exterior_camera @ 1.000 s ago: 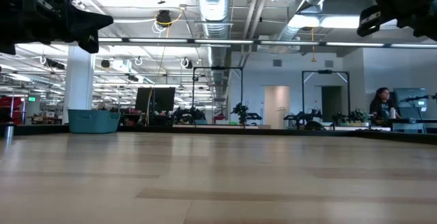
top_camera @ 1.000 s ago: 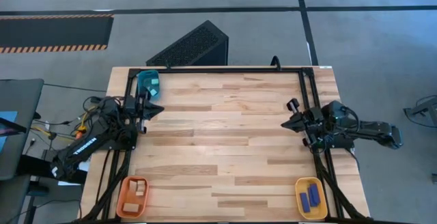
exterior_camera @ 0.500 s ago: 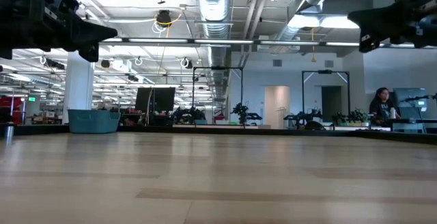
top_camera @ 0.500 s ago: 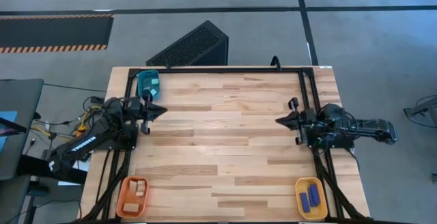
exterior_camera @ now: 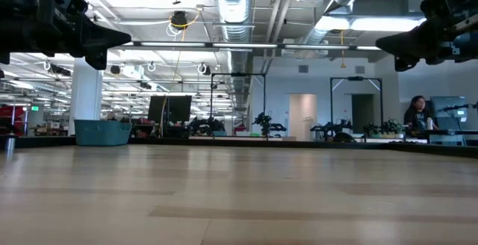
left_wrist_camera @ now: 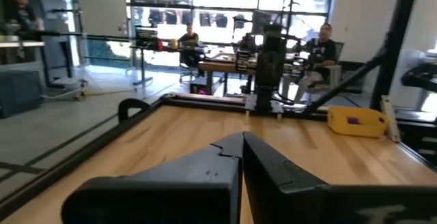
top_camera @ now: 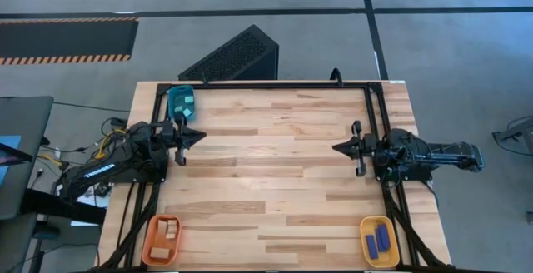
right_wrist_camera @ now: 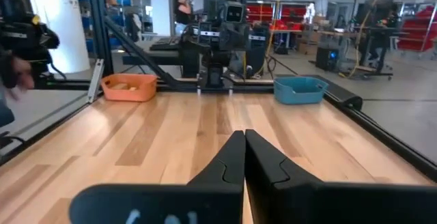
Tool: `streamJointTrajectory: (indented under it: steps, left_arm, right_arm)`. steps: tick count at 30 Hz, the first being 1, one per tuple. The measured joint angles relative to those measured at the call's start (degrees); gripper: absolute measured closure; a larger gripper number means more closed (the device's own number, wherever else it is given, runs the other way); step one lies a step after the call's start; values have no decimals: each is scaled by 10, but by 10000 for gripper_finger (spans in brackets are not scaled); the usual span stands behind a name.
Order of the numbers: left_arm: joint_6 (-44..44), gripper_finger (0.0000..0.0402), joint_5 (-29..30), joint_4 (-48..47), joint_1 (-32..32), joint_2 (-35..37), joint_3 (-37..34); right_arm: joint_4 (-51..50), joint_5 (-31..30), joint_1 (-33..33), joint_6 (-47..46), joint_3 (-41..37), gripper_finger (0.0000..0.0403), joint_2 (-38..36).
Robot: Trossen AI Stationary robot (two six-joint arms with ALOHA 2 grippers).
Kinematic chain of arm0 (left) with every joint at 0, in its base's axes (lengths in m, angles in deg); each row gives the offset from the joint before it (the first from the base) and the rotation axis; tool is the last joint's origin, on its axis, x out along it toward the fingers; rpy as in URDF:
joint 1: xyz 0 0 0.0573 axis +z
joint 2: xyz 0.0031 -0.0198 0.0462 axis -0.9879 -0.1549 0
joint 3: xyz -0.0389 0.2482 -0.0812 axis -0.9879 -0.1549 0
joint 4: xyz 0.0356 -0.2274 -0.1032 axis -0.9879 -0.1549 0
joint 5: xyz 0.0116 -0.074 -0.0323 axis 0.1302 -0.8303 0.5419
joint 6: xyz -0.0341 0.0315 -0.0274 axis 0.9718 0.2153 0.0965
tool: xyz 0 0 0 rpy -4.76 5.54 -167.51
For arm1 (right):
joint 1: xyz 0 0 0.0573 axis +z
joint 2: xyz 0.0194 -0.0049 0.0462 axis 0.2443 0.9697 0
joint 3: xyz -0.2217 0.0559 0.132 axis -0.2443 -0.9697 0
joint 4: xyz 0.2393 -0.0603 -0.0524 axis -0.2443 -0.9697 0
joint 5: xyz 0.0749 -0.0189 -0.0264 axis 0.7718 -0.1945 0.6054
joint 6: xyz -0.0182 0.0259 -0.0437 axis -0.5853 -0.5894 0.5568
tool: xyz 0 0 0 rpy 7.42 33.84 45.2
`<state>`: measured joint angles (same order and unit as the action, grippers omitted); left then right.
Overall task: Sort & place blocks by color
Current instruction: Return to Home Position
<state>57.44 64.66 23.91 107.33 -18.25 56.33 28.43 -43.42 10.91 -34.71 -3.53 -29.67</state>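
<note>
The blocks lie sorted in three trays. Light cyan cubes (top_camera: pixel 187 101) sit in the teal tray (top_camera: pixel 180 100) at the far left corner. Pale wood pieces (top_camera: pixel 167 229) fill the orange tray (top_camera: pixel 161 239) at the near left corner. Dark blue bars (top_camera: pixel 376 240) rest in the yellow tray (top_camera: pixel 379 241) at the near right corner. My left gripper (top_camera: pixel 199 136) hovers shut over the table's left side, pointing right, holding nothing. My right gripper (top_camera: pixel 336 147) hovers shut over the right side, pointing left, also holding nothing.
A black frame (top_camera: pixel 266 86) borders the wooden tabletop (top_camera: pixel 271 173). Bare wood lies between the two grippers. A dark slatted object (top_camera: pixel 237 55) lies on the floor beyond the far edge. People sit at desks in the room behind.
My right gripper has moved toward the table's left, further in over the wood, and has levelled out. My left gripper has shifted slightly toward the table's right and near edge. Both stay shut. No block has moved.
</note>
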Motion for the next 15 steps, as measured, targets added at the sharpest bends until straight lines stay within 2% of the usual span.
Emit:
streamJointTrajectory:
  steps: [15]
  left_arm:
    - [1, 401, 14, -1, 0, 0, -1]
  right_arm:
    - [-9, -7, -3, 0, 0, 379, 5]
